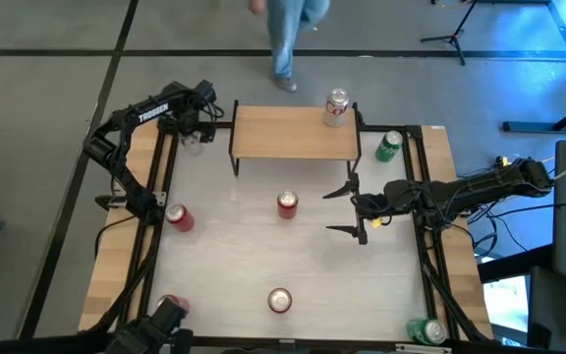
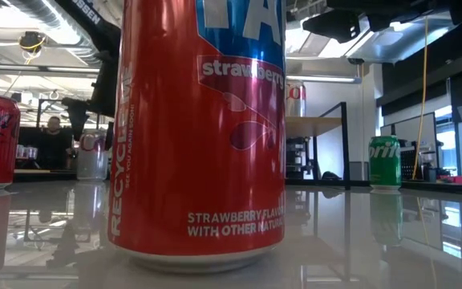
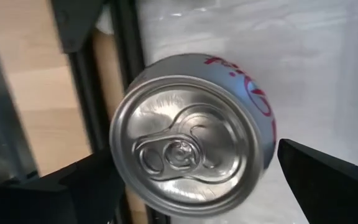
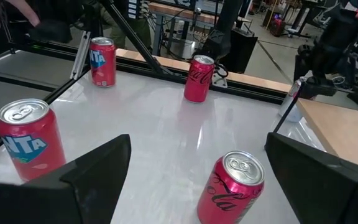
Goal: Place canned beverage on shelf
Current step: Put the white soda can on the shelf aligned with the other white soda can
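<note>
A silver can (image 3: 191, 137) stands upright on the table just left of the shelf (image 1: 293, 133), a light-wood top on thin black legs. My left gripper (image 1: 193, 136) hangs over this can, pointing down, open, one finger on either side of it (image 3: 194, 177). Another silver can (image 1: 337, 106) stands on the shelf's far right corner. My right gripper (image 1: 329, 211) is open and empty well above the table, right of centre, pointing toward the table's left edge. A red cola can (image 4: 232, 186) stands just ahead of its fingers; it also shows in the high view (image 1: 287, 204).
Red cans stand at the left (image 1: 178, 216), near centre (image 1: 279, 300) and near left (image 1: 170, 307). Green cans stand right of the shelf (image 1: 389, 146) and at the near right corner (image 1: 427, 331). A black frame (image 1: 155, 187) rims the table. A person's legs (image 1: 288, 39) show beyond the far edge.
</note>
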{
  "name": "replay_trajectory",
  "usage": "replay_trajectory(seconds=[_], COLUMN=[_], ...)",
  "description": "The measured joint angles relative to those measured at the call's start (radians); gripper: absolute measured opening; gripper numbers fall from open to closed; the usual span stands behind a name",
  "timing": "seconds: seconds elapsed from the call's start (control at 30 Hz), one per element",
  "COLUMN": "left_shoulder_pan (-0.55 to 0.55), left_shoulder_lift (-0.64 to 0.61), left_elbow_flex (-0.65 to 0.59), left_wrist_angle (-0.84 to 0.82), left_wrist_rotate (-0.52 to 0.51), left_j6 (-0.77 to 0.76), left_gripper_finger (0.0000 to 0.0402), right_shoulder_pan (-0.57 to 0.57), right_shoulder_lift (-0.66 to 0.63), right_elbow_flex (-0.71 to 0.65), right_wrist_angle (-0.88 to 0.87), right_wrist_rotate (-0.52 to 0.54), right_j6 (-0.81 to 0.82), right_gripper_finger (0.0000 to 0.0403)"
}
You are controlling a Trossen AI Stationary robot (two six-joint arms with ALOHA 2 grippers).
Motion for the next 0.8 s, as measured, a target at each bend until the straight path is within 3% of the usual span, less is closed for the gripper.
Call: replay_trajectory(seconds=[0.5,0.8], left_shoulder_pan=[0.0,0.0], left_shoulder_lift=[0.0,0.0], left_elbow_flex=[-0.002,-0.002], left_wrist_angle=[0.093,0.119], left_wrist_rotate=[0.019,0.027], left_j6=[0.007,0.018], left_gripper_finger=[0.0386,0.0318], right_shoulder_pan=[0.0,0.0], right_shoulder_lift=[0.0,0.0], right_elbow_flex=[0.0,0.0], right_wrist_angle=[0.0,0.0], right_wrist_rotate=[0.0,0.0], right_j6=[-0.002,-0.002], right_gripper_finger=[0.0372,0.0372])
